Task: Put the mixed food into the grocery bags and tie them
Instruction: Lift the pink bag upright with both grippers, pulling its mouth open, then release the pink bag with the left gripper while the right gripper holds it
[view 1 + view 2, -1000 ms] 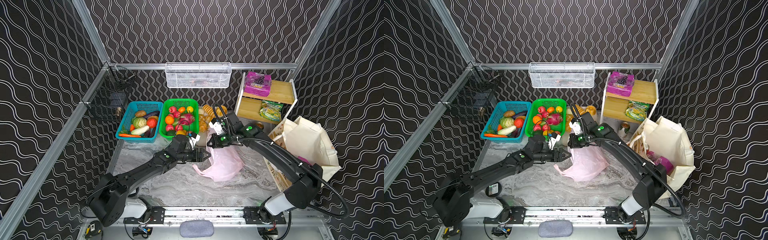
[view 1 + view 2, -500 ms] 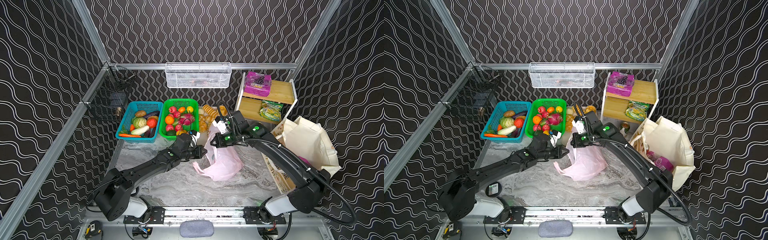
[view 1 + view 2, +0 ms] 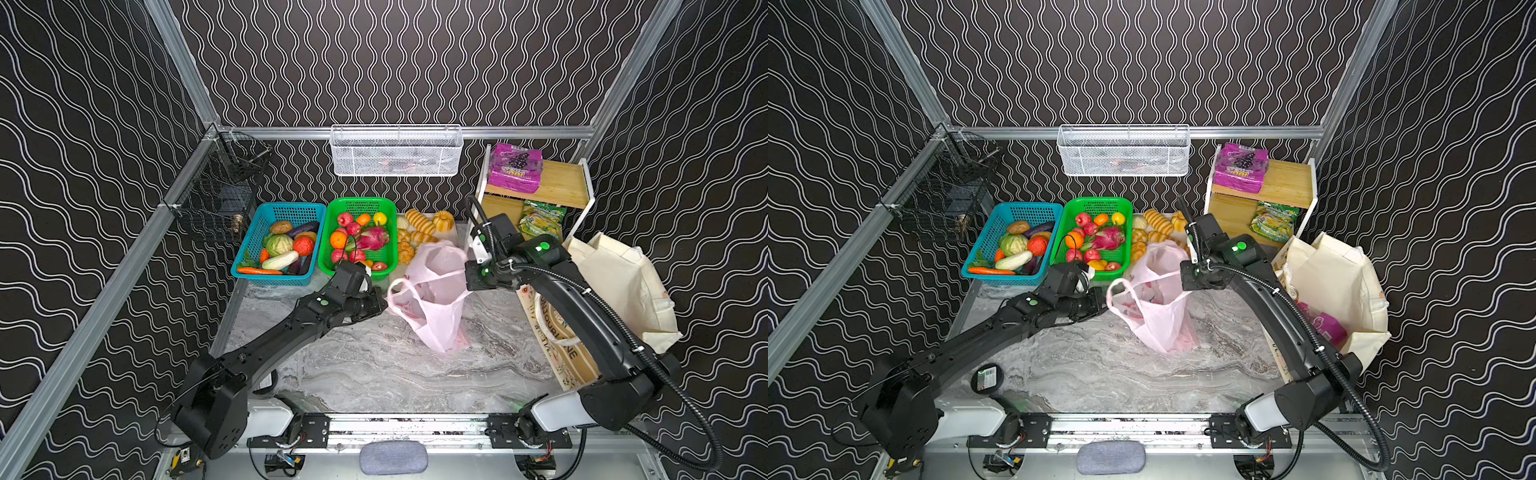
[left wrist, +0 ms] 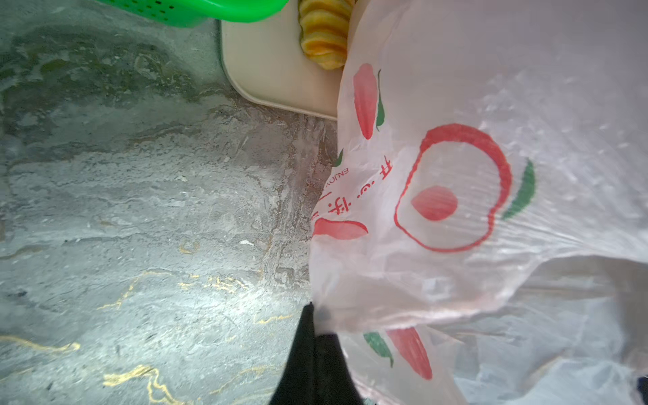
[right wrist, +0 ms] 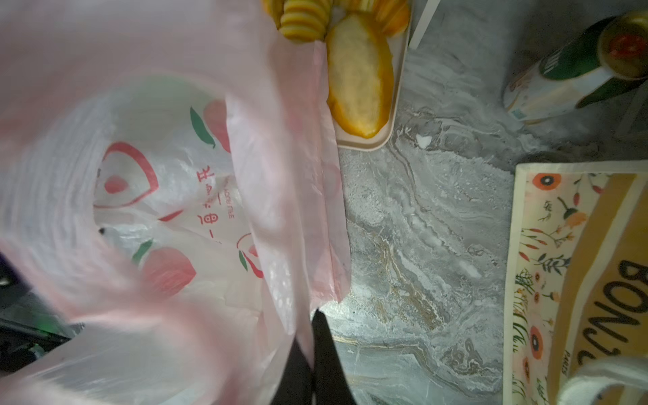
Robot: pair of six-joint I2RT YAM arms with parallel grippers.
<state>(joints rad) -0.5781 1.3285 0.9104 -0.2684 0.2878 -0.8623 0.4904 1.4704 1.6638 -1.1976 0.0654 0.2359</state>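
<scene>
**Both grippers pinched on the pink bag: thin film, little to hold**

My left gripper (image 3: 380,305) is closed on the rim of the pink plastic bag (image 3: 436,307), beside one handle loop. My right gripper (image 3: 469,279) is clamped on the opposite rim. The bag hangs between them with its bottom on the marble tabletop (image 3: 374,374). In both wrist views only a fold of film sits between my black fingertips (image 4: 308,336).

I judge the film very light, limp and slippery. It has no stiffness, so the mouth gapes only while I hold it spread, and a hard pull apart could tear it or slip it free. The handle loops and the bunched rim look like the safest holds, not the single wall. I cannot tell whether anything lies inside or whether the red I see is print.

Room is tight beyond my fingertips. The bread tray (image 4: 273,70) lies just past the bag, and the green basket (image 3: 359,200) with the dragon fruit (image 3: 372,239) sits close beyond my left gripper. Outward of my right gripper are the paper bag (image 5: 578,280) and the cream tote (image 3: 615,282). Back toward my bases the tabletop is bare, the best room for moving.
</scene>
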